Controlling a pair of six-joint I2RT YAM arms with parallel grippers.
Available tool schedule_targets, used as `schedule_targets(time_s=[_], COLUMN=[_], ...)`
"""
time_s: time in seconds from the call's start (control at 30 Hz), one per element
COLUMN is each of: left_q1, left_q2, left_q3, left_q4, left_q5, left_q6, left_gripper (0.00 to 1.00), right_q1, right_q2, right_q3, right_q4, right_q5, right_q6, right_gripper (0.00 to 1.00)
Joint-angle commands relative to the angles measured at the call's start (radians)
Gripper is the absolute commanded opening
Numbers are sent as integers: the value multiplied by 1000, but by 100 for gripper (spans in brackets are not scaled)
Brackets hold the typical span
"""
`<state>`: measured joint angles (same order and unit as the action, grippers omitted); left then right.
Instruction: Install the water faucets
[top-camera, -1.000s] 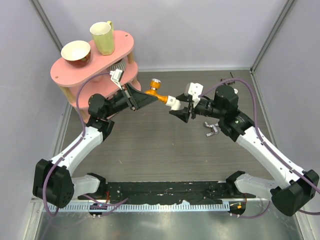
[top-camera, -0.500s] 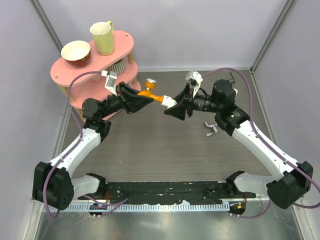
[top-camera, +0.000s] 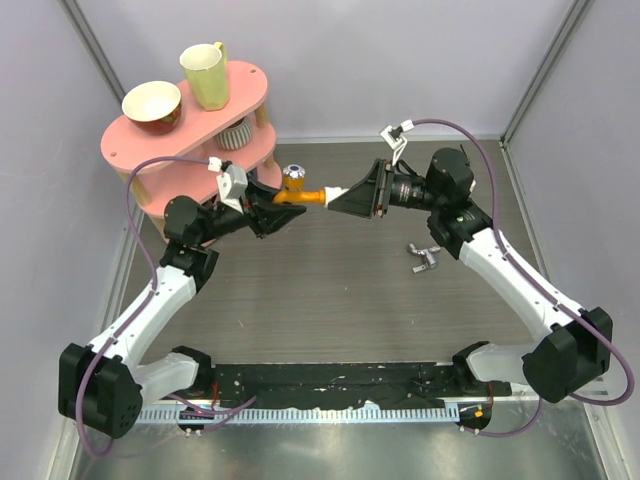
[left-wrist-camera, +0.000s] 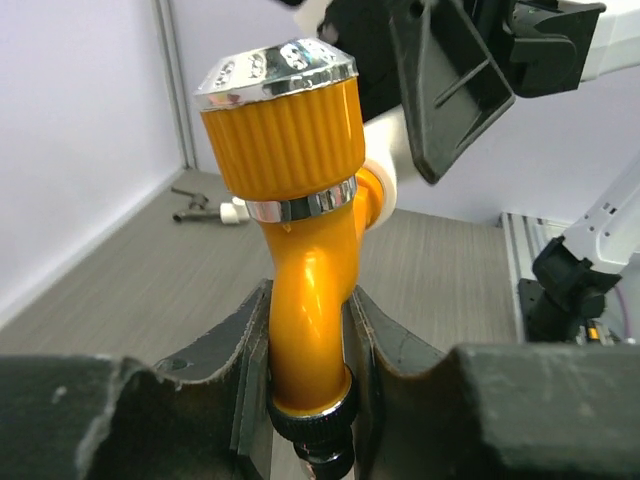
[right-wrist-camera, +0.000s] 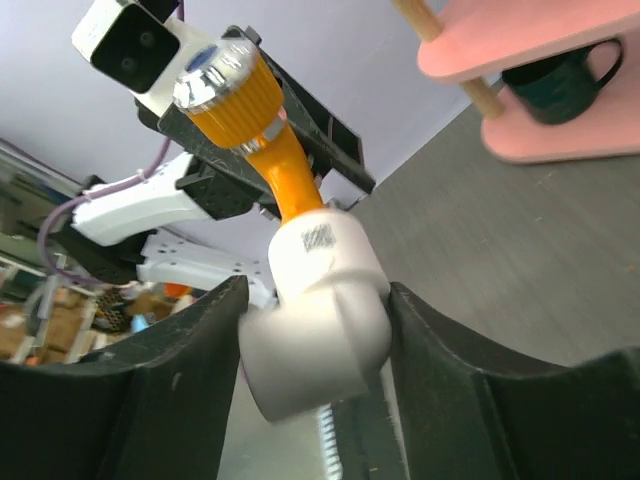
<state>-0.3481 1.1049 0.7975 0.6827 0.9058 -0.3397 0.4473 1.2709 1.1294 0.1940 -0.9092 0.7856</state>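
Observation:
The orange tap (top-camera: 303, 197) with its silvery knob (top-camera: 293, 176) hangs above the table's middle, held by the left arm. My left gripper (top-camera: 270, 207) is shut on the tap's spout end; in the left wrist view the orange body (left-wrist-camera: 308, 300) sits tight between the black fingers (left-wrist-camera: 235, 345). My right gripper (top-camera: 345, 198) is open around the white pipe fitting, which is joined to the tap's other end. In the right wrist view the white fitting (right-wrist-camera: 318, 315) fills the gap between the fingers (right-wrist-camera: 190, 350), with the orange tap (right-wrist-camera: 262, 140) beyond it.
A pink two-tier shelf (top-camera: 180, 130) stands at the back left with a bowl (top-camera: 152, 104) and a yellow cup (top-camera: 207, 75) on top and a dark mug (right-wrist-camera: 560, 75) under it. A small silver metal piece (top-camera: 425, 258) lies on the table at the right.
Both grippers have stayed nearly in place with the tap and fitting between them. The tap has turned, so its knob now faces up, and the right wrist has rolled.

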Motion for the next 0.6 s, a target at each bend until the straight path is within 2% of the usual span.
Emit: schedule_targets(time_s=[0.0, 0.03, 0.07, 0.13, 0.2, 0.37, 0.47, 0.57], left_q1=[-9, -9, -8, -9, -9, -9, -8, -8], left_q2=[-28, -22, -17, -13, -5, -1, 7, 30], left_q3=[3, 8, 9, 6, -3, 19, 38, 61], left_q4=[-129, -129, -121, -95, -37, -70, -83, -95], left_q5=[-68, -102, -117, -156, -195, -275, -288, -278], left_q6=[-77, -120, -228, -335, -471, -603, -686, -769], left_gripper=[0, 0, 0, 0, 0, 0, 0, 0], right_q1=[-9, -10, -10, -9, -10, -7, 8, 47], right_q2=[-66, -77, -87, -107, -119, -215, -275, -289], right_q3=[79, 89, 90, 92, 84, -23, -112, -126], right_q4=[87, -6, -51, -153, -186, -105, -31, -62], right_q5=[52, 73, 126, 176, 219, 199, 230, 312], right_q6=[-167, -242, -394, -514, -636, -831, -976, -1094], right_gripper=[65, 71, 72, 76, 76, 76, 77, 77])
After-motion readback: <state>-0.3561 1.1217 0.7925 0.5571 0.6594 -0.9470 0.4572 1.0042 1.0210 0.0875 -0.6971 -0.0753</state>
